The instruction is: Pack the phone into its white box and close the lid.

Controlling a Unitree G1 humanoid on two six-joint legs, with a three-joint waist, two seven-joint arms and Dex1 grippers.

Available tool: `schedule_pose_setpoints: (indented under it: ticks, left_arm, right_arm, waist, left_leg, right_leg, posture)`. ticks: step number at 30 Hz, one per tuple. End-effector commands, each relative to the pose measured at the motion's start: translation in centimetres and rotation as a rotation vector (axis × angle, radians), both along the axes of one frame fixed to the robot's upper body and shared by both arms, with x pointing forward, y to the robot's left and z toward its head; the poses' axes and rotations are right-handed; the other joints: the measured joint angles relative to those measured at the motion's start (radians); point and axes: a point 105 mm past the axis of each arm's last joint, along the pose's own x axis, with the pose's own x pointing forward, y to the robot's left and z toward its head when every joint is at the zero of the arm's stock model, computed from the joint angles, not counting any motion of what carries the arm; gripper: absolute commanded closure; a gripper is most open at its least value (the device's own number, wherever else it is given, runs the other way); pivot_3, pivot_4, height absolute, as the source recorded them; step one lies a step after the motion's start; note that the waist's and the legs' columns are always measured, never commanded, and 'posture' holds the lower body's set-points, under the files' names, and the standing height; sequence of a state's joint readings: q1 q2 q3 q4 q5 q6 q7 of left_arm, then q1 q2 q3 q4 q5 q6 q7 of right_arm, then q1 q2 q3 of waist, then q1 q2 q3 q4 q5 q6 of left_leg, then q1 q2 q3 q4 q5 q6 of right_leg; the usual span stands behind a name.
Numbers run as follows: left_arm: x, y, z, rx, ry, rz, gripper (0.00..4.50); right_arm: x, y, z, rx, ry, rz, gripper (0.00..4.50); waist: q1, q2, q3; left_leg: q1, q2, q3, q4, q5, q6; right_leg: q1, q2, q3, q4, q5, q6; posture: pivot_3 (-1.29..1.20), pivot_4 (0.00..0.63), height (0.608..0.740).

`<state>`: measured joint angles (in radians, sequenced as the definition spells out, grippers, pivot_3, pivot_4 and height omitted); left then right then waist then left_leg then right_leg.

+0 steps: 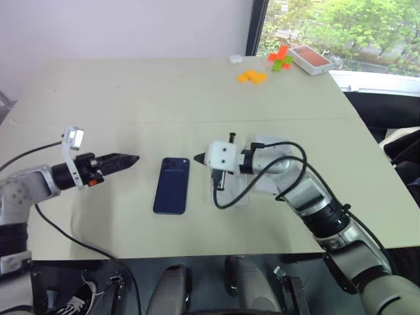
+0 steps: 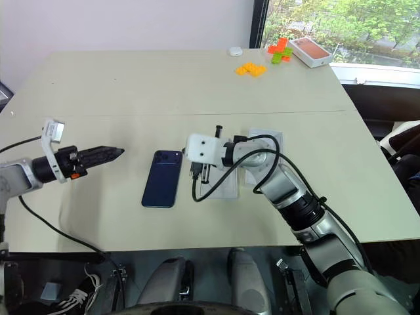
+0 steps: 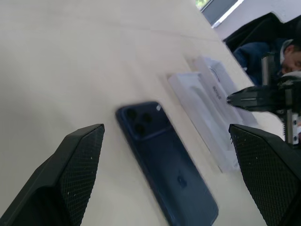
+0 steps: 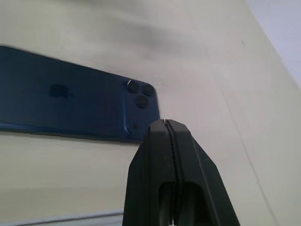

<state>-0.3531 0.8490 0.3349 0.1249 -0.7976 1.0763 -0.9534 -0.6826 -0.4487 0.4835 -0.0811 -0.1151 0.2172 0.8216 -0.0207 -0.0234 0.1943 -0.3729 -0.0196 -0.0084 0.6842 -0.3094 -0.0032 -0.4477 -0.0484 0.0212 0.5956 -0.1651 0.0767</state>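
Near the middle of the beige table (image 1: 131, 98), somewhat toward its near edge, the phone (image 1: 172, 186) is laid flat with its dark blue back up and its camera cluster at the end facing the far edge. Just beside it, on the side toward the table's right edge, the white box (image 1: 235, 190) is set flat, partly covered by the right arm and its black cable (image 1: 226, 197); a second flat white piece (image 2: 272, 139) is seen a little apart from it, toward the table's right edge, and whether that is the lid cannot be told. The right gripper (image 1: 197, 159) is clenched on nothing, its two black fingers pressed together, and is held some way above the table beside the phone's camera corner. The left gripper (image 1: 131, 159) is spread wide and empty, and is held apart from the phone on the side toward the table's left edge. At the far right corner, an orange-topped box (image 1: 310, 58), orange blocks (image 1: 252, 77) and green and red blocks (image 1: 281, 59) are gathered.
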Motion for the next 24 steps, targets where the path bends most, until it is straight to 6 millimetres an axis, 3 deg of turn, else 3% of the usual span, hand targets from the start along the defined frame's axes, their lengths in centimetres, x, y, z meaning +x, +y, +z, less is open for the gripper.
schedule_pose_setpoints:
  ticks: [1,9,19,24]
  left_arm:
    - [0.3,0.5,-0.8,0.025,0.054,0.038,0.00]
    - [-0.3,-2.7,-2.2,-0.007,0.165,-0.035,0.00]
    - [-0.3,-3.4,-3.1,0.034,0.279,-0.026,0.00]
    - [-0.1,-4.1,-3.4,0.035,0.299,-0.033,0.00]
  right_arm:
    - [-0.2,0.7,-0.6,-0.108,-0.115,0.051,4.45]
    - [0.7,1.5,-2.6,-0.249,-0.183,0.068,4.45]
    - [1.3,1.2,-3.6,-0.401,-0.237,0.090,4.45]
    - [0.8,1.2,-4.6,-0.481,-0.131,0.106,4.45]
  waist:
    - [0.003,-0.001,0.000]
    - [0.001,-0.001,0.000]
    - [0.000,-0.001,0.000]
    - [0.002,-0.001,0.000]
  left_leg:
    - [0.000,0.000,0.000,0.000,0.000,0.000]
    - [0.000,0.000,-0.001,0.000,0.001,-0.001]
    - [0.000,0.000,-0.001,0.000,0.001,-0.002]
    - [0.000,0.000,-0.001,0.000,0.001,-0.002]
  right_leg:
    - [0.000,0.000,0.000,0.000,0.000,0.000]
    - [0.000,0.000,0.000,0.000,0.000,0.000]
    - [0.000,0.000,0.000,0.001,0.000,-0.001]
    - [0.000,0.000,0.000,0.001,0.000,-0.001]
  posture:
    - [0.00,0.150,0.740]
    - [0.00,0.150,0.740]
    - [0.00,0.150,0.740]
    - [0.00,0.150,0.740]
